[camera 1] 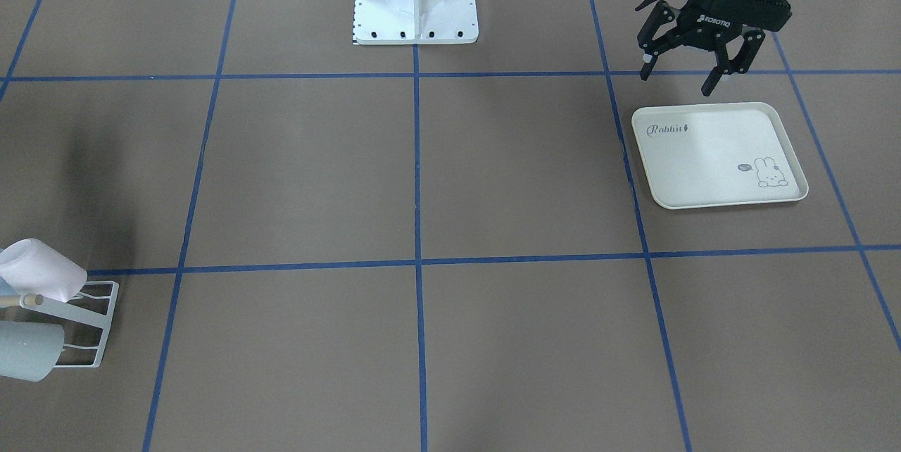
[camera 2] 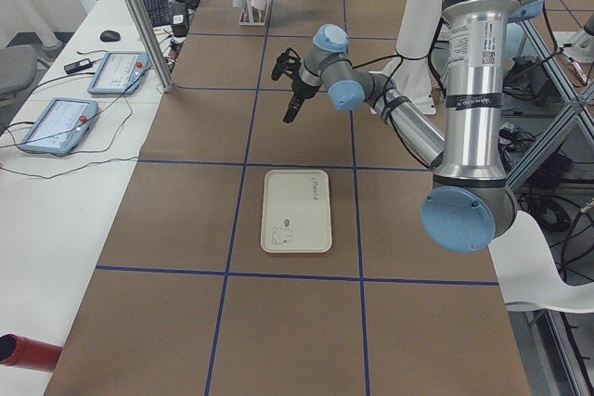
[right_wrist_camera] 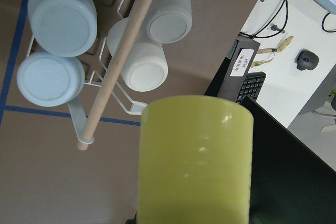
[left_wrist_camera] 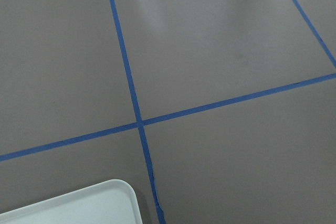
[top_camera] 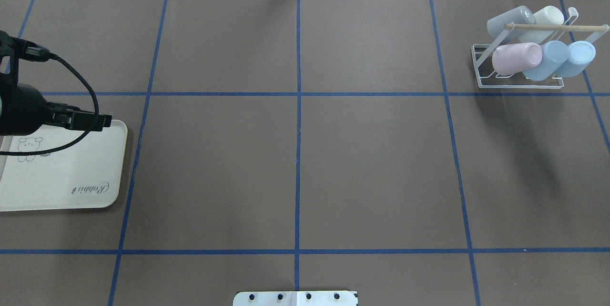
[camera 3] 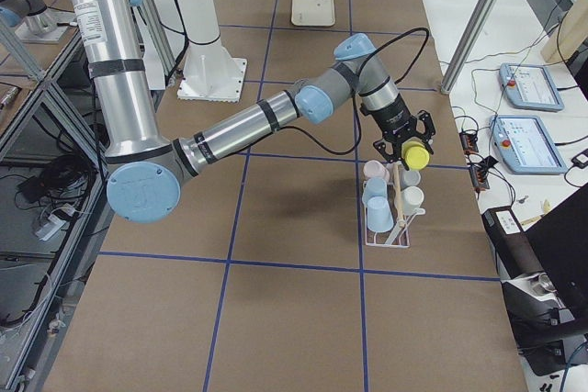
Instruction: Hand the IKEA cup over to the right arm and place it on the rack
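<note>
A brown surface (top_camera: 295,163) taped in a blue grid carries everything. In the right-side view the silver-grey right arm (camera 3: 239,130) reaches right of centre. Its black pincer (camera 3: 405,148) is clenched on a yellow-green plastic cup (right_wrist_camera: 194,161), aloft just above the white wire rack (top_camera: 555,26), which holds five cups. At the front view's upper right, the left pincer (camera 1: 676,83) hangs released and empty near the cream rabbit-print tray (camera 1: 704,156).

Overhead and front-facing cameras look steeply down, facing each other, sharing white wire rack with wooden rod (top_camera: 553,26); right wrist camera close above it.
</note>
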### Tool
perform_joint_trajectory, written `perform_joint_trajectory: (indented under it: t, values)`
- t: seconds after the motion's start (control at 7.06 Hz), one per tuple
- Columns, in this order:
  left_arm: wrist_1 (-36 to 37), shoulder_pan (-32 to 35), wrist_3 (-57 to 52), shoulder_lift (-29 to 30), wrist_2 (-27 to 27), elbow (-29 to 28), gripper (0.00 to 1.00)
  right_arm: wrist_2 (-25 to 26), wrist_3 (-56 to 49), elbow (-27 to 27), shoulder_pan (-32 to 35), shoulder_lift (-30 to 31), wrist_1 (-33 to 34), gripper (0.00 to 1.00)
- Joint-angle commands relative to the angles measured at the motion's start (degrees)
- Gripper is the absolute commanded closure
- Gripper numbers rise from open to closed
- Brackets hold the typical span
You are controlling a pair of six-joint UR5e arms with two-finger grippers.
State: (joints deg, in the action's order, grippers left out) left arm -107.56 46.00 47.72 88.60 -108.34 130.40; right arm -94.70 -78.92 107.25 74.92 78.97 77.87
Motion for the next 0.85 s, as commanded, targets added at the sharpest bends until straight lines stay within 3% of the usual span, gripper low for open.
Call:
perform_joint_trajectory:
  t: [0.0, 0.71]
  values:
    - [-0.02, 0.49, 0.01, 0.34, -1.53, 0.47, 0.0, 2.06, -1.41, -0.29, 0.05, 0.39, 0.09, 1.0]
    - [0.24, 0.84, -0.43, -0.54, -2.32, 2.66, 0.0, 9.43, -6.22, -2.48, 0.05, 2.32, -0.09, 1.0]
